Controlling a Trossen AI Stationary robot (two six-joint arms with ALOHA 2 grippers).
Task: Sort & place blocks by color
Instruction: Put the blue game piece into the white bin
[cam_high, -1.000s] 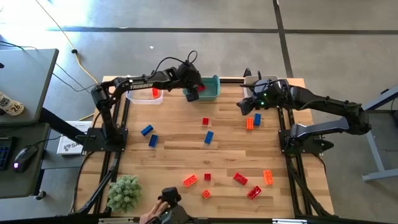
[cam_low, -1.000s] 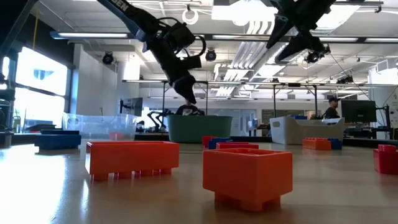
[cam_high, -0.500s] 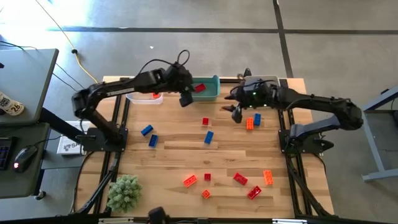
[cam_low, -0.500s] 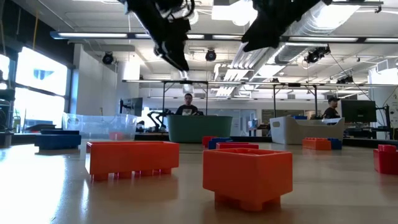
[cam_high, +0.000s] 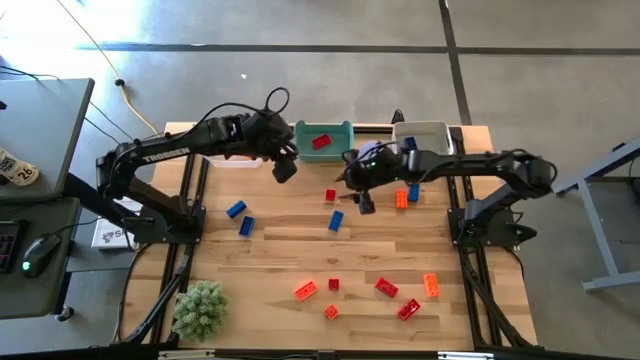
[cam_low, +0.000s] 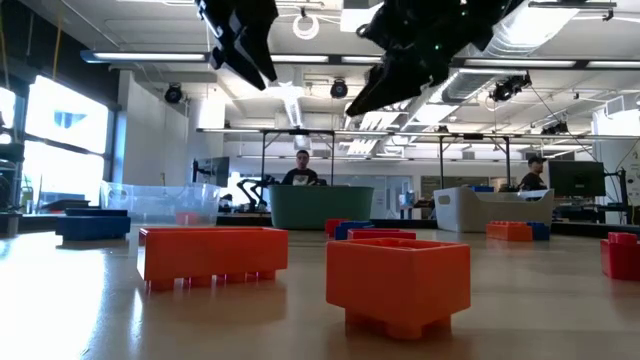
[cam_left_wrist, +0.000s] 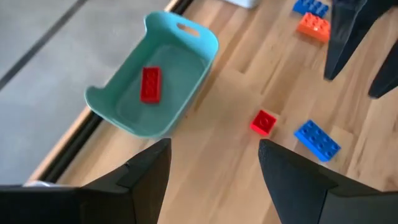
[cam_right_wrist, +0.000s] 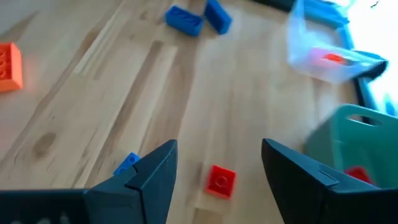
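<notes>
Both grippers empty, red cube up next

Your right gripper (cam_high: 365, 203) hovers fingers spread above the red cube (cam_high: 331, 195); left gripper (cam_high: 284, 168), spread too, sits by the teal bin (cam_high: 323, 127).

Two matte black jointed arms rise from black bases bolted to black frame rails. The left arm (cam_high: 170, 152) carries white lettering and a looping black cable; the right arm (cam_high: 480, 165) shows a small green light. Tapered dark fingers (cam_left_wrist: 149, 171) end each.

Teal bin (cam_high: 326, 140) holds 1 red block (cam_high: 320, 142); fuzzy green plant (cam_high: 200, 309).
</notes>
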